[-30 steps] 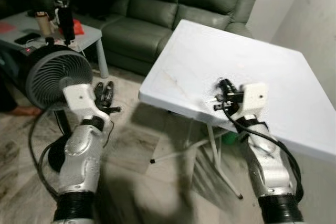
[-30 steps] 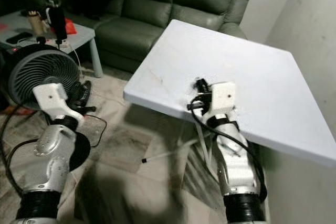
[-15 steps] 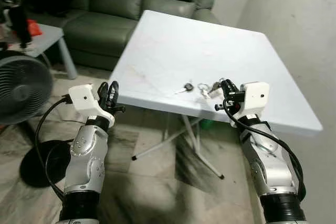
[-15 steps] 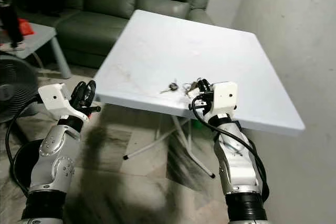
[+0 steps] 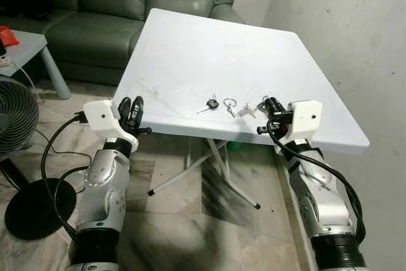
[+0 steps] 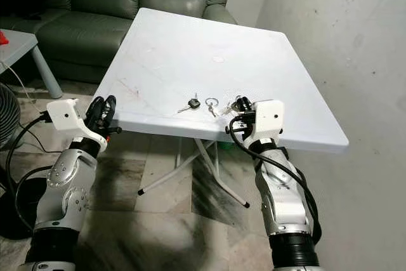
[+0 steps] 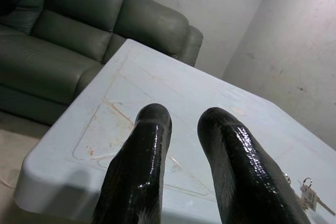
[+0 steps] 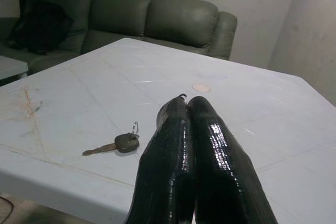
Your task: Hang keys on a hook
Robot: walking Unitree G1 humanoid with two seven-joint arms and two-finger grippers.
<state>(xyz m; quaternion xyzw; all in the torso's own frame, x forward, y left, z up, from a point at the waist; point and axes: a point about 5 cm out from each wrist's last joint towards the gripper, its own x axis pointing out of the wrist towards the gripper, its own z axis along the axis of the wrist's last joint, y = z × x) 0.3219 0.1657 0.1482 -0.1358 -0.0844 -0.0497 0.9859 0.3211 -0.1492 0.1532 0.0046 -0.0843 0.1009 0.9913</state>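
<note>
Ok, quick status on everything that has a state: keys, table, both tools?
Black-head key: flat on the table, ungrasped.
Key bunch: flat on the table near the front edge, ungrasped.
Table: upright, legs unfolded.
Left tool: open, holding nothing, at the table's front-left corner.
Right tool: shut, holding a key by its ring, over the front edge beside the bunch.

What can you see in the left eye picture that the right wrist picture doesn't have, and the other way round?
The left eye view adds the left gripper beside the table's edge, the fan, the table legs on the floor, and a ring of keys by the right gripper. The right wrist view adds a close look at that gripper's fingers, pressed together above the table. Both share the white table, the black-headed key lying on it, and the green sofa behind.
</note>
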